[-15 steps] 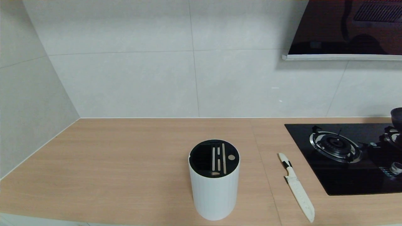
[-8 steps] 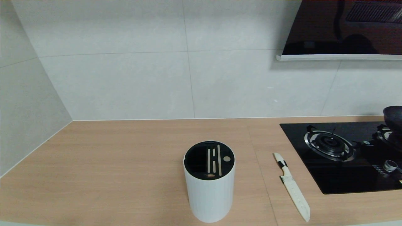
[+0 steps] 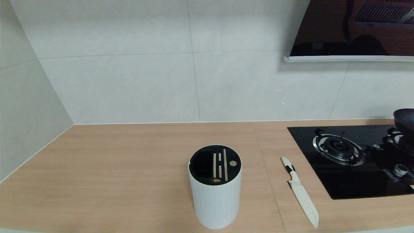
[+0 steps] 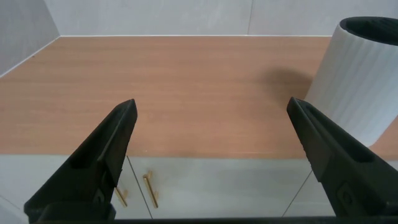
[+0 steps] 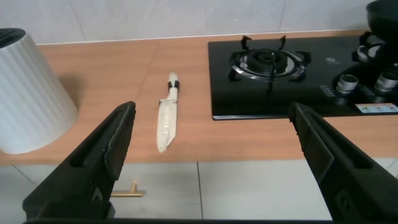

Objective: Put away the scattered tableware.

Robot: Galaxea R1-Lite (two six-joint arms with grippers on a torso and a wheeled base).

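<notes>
White knife (image 3: 299, 191) lies flat on the desk (image 3: 129, 161), apart from the slotted holder (image 3: 215, 194) on its left and the hob (image 3: 349, 181) on its right, blade tip close to the near edge. Holder stands upright by that edge; desk runs on leftward and far to the tiled wall (image 3: 129, 81). Left gripper (image 4: 211, 107) and right gripper (image 5: 212, 110): fingers spread wide, holding nothing.

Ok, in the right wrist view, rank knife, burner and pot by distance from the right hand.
1. Knife, on the counter left of the hob, just ahead of the right hand.
2. Burner, on the hob, farther back.
3. Pot, at the hob's far right corner.
</notes>
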